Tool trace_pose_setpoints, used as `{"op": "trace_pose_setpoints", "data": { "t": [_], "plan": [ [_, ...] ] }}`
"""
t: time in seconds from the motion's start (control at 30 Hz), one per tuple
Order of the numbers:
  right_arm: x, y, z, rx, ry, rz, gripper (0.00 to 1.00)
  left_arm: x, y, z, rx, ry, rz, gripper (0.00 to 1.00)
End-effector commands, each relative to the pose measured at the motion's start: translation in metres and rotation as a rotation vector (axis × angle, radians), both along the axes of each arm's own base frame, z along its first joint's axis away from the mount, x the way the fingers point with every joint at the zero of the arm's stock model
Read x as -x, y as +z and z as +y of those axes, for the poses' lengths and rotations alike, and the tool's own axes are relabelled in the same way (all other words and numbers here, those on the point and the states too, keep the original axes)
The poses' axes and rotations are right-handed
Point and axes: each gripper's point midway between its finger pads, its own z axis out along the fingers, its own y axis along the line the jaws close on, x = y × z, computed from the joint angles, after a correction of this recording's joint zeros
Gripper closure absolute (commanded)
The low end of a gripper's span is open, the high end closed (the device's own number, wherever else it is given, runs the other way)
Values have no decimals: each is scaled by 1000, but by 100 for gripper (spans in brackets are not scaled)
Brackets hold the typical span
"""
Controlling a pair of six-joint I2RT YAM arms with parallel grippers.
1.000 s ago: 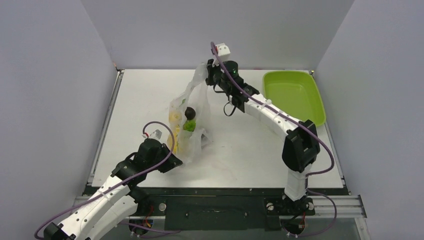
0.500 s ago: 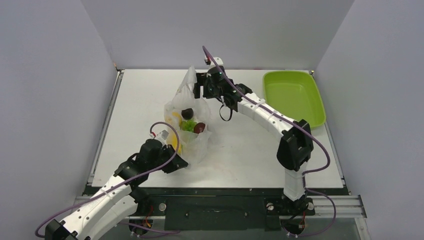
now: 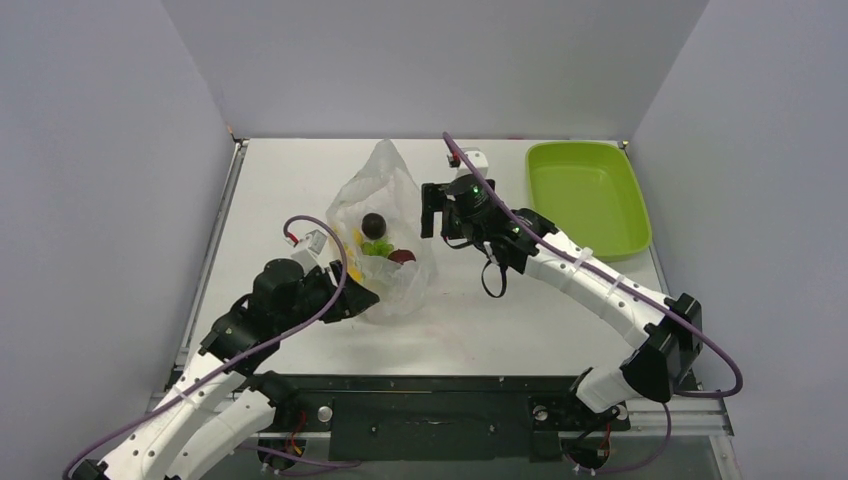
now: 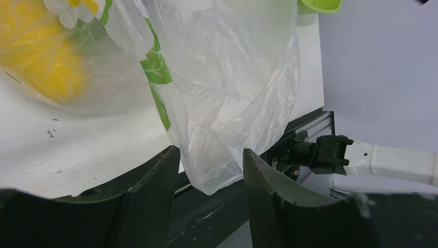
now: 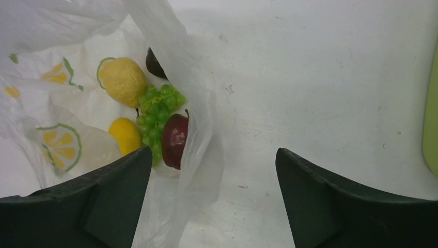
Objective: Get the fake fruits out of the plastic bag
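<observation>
The plastic bag [image 3: 392, 190] stands upright on the table, its clear film printed with flowers. Inside it sit the fake fruits: a dark round one [image 3: 373, 222], green grapes [image 3: 377, 247], a red one [image 3: 402, 257] and a yellow one [image 3: 351, 240]. The right wrist view shows a lemon [image 5: 124, 80], grapes [image 5: 157, 111], a red apple [image 5: 174, 139] and a small yellow fruit [image 5: 125, 134] through the bag [image 5: 201, 129]. My right gripper [image 5: 213, 150] hangs wide open just right of the bag [image 3: 432, 210]. My left gripper [image 4: 210, 151] is open, a loose bag corner [image 4: 222, 129] between its fingers, unpinched.
A lime-green tray [image 3: 588, 195] stands at the back right of the table. The table's near edge and black rail [image 4: 310, 129] lie just behind the bag corner in the left wrist view. Grey walls close in three sides.
Both grippers have opened and let go of the bag. The right arm has come down and toward the near side from the bag's top, and the bag still stands upright on the table.
</observation>
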Motion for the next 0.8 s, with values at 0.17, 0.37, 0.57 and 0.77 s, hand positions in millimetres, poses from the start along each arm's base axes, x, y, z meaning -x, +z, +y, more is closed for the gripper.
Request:
{"op": "trace_pose_setpoints", "data": {
  "t": [0.17,0.37,0.57,0.77],
  "plan": [
    [33,-14,12,-82,18,40,14,-41,59,48,-224,203,-192,51],
    [48,-32,35,-129,-13,56,20,-84,84,79,-414,374,-254,47],
    [62,-62,31,2,-21,19,42,-139,41,85,-462,408,-207,43],
    [83,-103,32,65,19,33,84,-165,-1,96,-478,322,-127,56]
  ]
}}
